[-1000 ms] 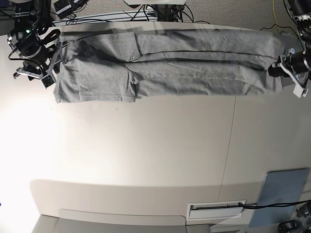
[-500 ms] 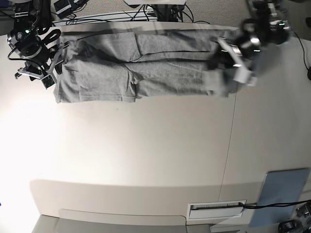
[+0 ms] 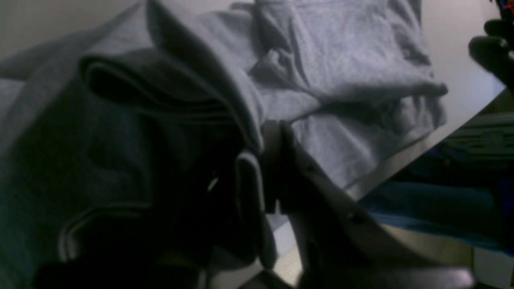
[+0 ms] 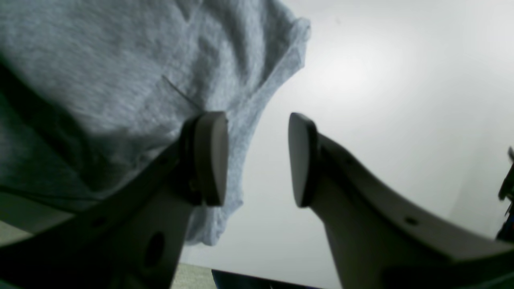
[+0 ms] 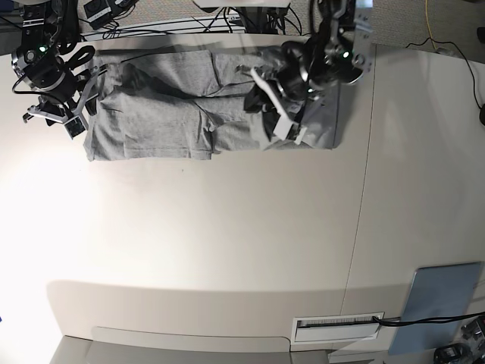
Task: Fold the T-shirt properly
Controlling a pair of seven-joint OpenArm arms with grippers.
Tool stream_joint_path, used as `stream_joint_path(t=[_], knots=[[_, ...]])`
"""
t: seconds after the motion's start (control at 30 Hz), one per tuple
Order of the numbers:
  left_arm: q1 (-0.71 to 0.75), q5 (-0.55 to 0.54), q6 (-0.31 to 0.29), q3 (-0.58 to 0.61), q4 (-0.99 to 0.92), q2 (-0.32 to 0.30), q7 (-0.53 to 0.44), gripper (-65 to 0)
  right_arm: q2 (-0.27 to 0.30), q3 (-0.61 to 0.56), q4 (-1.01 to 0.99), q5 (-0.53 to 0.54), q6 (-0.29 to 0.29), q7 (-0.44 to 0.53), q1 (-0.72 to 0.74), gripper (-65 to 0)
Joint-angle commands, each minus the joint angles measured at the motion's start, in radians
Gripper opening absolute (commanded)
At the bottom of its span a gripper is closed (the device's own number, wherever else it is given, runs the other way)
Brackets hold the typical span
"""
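Your left end effector (image 5: 274, 114) is clamped on a bunched fold of the soft heather-grey T-shirt (image 5: 167, 106), which lies along the far edge of the smooth pale counter (image 5: 227, 243). Your right end effector (image 4: 257, 160) stands apart, its rounded pads empty beside the hem.

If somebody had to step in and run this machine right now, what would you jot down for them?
Left hand: shut on the T-shirt, carrying its end over the middle of the cloth.
Right hand: open, empty, at the shirt's other end; both fingers are clear above the cloth.
T-shirt: a long strip along the table's far edge, plain grey showing.
Done: narrowed lengthwise.
Left: lay the carried end down, finish the crosswise folds.
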Motion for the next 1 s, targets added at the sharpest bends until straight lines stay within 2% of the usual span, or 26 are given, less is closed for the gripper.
stream_joint_path(t=[0.0, 0.23, 0.4, 0.53, 0.57, 0.67, 0.73, 0.8, 0.97], knots=[[-0.016, -0.011, -0.005, 0.001, -0.009, 0.008, -0.015, -65.0, 0.014, 0.010, 0.014, -0.005, -0.006, 0.012, 0.000, -40.1], [-0.088, -0.026, 0.008, 0.002, -0.092, 0.055, -0.015, -65.0, 0.013, 0.010, 0.014, -0.005, -0.006, 0.012, 0.000, -40.1], [-0.095, -0.034, -0.005, 0.002, -0.092, 0.060, -0.011, -65.0, 0.014, 0.010, 0.014, -0.005, -0.006, 0.013, 0.000, -40.1], [-0.096, -0.079, -0.056, 0.002, -0.092, 0.060, -0.032, -65.0, 0.014, 0.010, 0.014, -0.005, -0.006, 0.014, 0.000, -40.1], [-0.096, -0.105, -0.080, 0.002, -0.092, 0.060, -0.040, -61.2, 0.014, 0.010, 0.014, -0.005, -0.006, 0.015, 0.001, -40.1], [-0.096, -0.205, -0.168, 0.002, -0.092, 0.060, -0.044, -38.6, 0.014, 0.010, 0.014, -0.005, -0.006, 0.014, 0.000, -40.1], [-0.096, -0.263, -0.227, 0.002, -0.092, 0.060, -0.045, -29.0, 0.014, 0.010, 0.014, -0.005, -0.006, 0.015, 0.000, -40.1], [-0.098, -0.293, -0.257, 0.002, -0.092, 0.060, -0.045, -26.3, 0.014, 0.010, 0.014, -0.005, -0.006, 0.014, 0.000, -40.1], [-0.116, -0.278, -0.266, 0.000, -0.090, 0.051, -0.035, -26.3, 0.014, 0.010, 0.014, -0.005, -0.006, 0.012, 0.000, -40.1]])
